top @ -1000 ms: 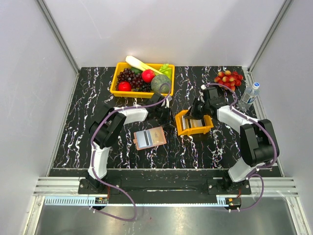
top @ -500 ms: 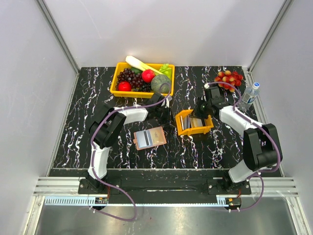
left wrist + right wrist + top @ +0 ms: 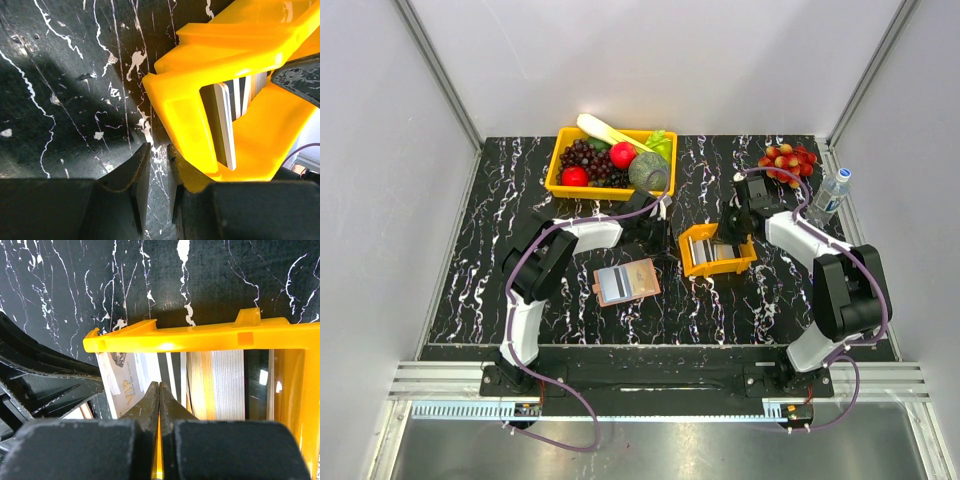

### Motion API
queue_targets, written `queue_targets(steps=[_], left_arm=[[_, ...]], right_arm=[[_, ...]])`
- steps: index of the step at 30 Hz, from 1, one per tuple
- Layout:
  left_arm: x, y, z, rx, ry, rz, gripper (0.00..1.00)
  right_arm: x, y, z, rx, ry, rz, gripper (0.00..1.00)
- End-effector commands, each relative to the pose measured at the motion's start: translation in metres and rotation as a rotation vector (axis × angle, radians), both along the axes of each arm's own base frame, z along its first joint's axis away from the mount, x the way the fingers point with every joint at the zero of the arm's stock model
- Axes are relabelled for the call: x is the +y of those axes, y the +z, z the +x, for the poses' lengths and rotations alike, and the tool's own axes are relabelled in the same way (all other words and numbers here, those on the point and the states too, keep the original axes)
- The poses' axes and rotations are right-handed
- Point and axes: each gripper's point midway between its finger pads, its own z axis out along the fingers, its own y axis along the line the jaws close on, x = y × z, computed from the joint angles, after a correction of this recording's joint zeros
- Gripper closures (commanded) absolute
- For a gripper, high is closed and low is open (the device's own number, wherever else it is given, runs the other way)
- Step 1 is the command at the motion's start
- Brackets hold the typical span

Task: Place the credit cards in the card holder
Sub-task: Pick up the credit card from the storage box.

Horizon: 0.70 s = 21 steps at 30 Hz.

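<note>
**Right claw** (image 3: 159, 386): the jaws are pressed together. No card shows between them, though a thin one cannot be ruled out. The tips sit over the credit cards (image 3: 215, 385), which stand on edge in the orange tray (image 3: 200, 337).

**Left claw** (image 3: 160, 150): the jaws are narrow, with only a slit of tabletop (image 3: 60, 100) between them. It sits just beside the tray's corner, and contact cannot be confirmed.

**Card holder** (image 3: 627, 281): it lies open and flat, well apart from the tray, near the left arm.

**Hazards**
- A closed claw pushed down would topple or wedge the cards, because they stand packed together.
- A lifted card may drag its neighbour out.
- The light tray may slide or tip if the left claw does not brace it.

**Count**
- Claws: two.
- Tray: one.
- Card holder: one.
- Fruit bin (image 3: 556, 165): one.
- Bottle (image 3: 830, 195): one.
- Cards: at least four edges show; the exact number cannot be told.
</note>
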Motion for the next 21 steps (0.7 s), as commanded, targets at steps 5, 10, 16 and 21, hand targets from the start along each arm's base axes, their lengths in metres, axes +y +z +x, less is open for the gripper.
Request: queue_targets(steps=[5, 10, 16, 21], left_arm=[[-0.01, 0.024, 0.006, -0.053, -0.02, -0.073, 0.77], [-0.009, 0.025, 0.007, -0.056, -0.018, -0.072, 0.77], [-0.008, 0.025, 0.007, -0.054, -0.02, -0.073, 0.77], [-0.007, 0.024, 0.007, -0.051, -0.019, -0.072, 0.77]], right_arm=[[-0.004, 0.002, 0.013, -0.024, -0.006, -0.049, 1.0], [-0.013, -0.004, 0.016, -0.02, -0.056, -0.09, 0.84], [-0.011, -0.007, 0.024, -0.016, -0.071, -0.082, 0.7], [-0.007, -0.005, 0.032, -0.028, -0.062, -0.074, 0.65]])
